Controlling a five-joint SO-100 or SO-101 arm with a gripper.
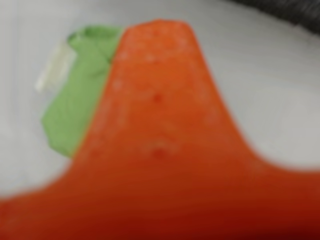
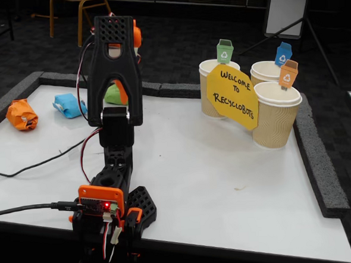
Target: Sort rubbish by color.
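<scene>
Green wad [image 1: 80,95] at ten o'clock of the orange gripper [image 1: 155,60] in wrist view, lined up for pickup; jaw opening indeterminable, matching green-tagged cup [image 2: 214,84] well apart.

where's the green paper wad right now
In the fixed view the green wad lies at the table's far edge, mostly hidden behind the arm, right of the light blue wad. The wrist view shows it beside the orange hand.
</scene>
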